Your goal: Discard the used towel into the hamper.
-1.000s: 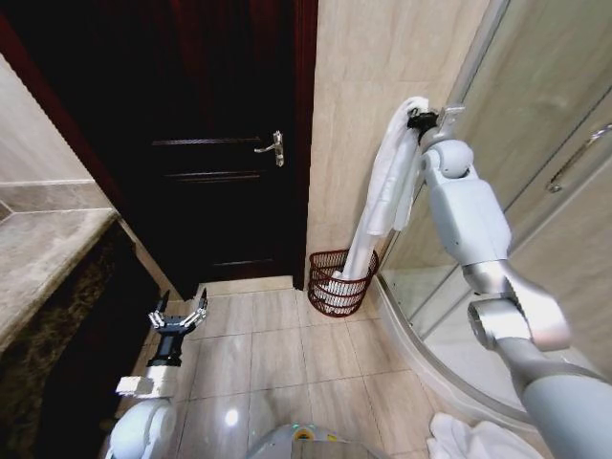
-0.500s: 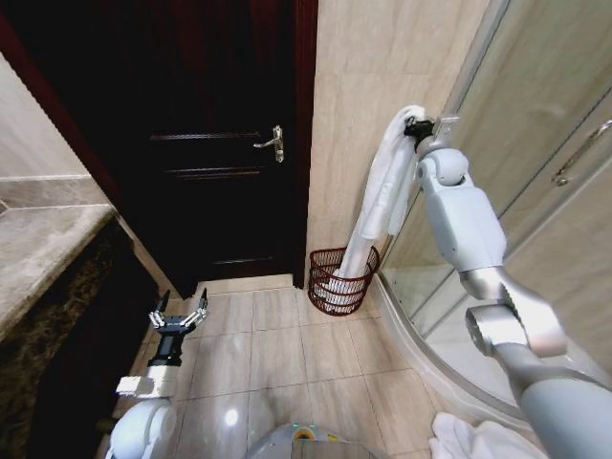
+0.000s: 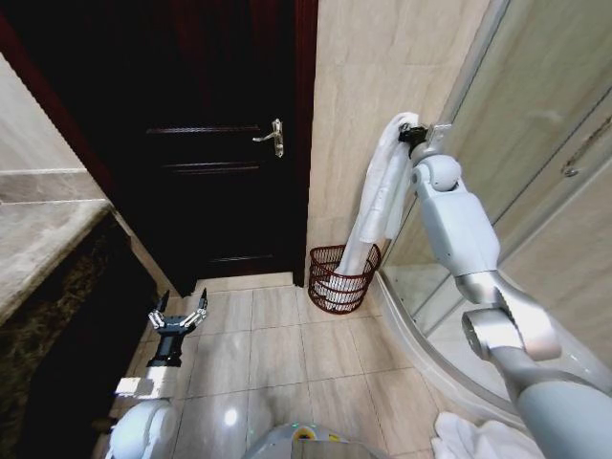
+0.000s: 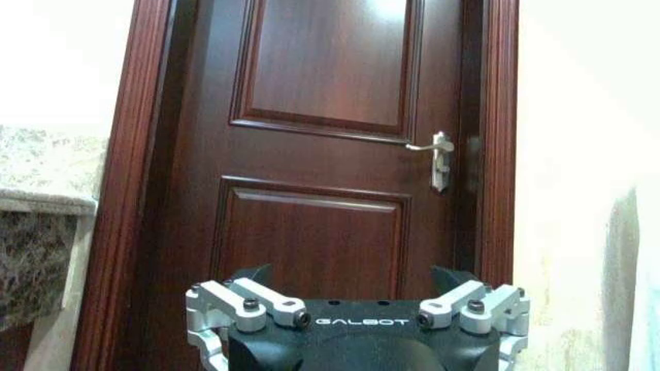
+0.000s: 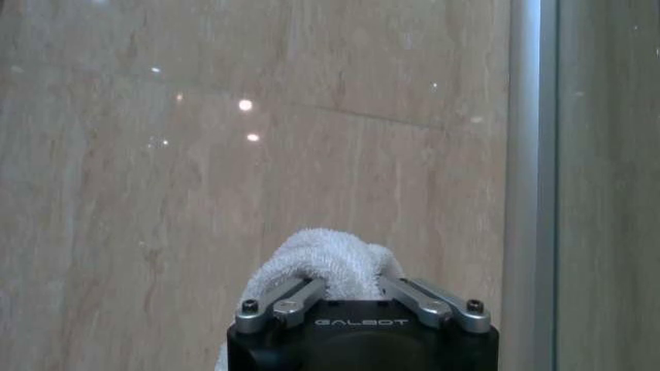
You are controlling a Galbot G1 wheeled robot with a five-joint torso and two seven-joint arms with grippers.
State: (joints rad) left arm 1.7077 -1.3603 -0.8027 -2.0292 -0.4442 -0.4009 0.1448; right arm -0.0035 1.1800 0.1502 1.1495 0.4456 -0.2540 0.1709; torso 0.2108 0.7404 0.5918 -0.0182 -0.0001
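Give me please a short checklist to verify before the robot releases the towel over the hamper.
1. Right end effector grips the towel: ok, fingers closed on the cloth in the right wrist view.
2. Towel's lower end is inside the hamper: ok.
3. Hamper stands upright on the floor: ok.
4. Hamper has room for the whole towel: cannot tell.
5. Left end effector is away from the hamper: ok, low near the dark door, open.
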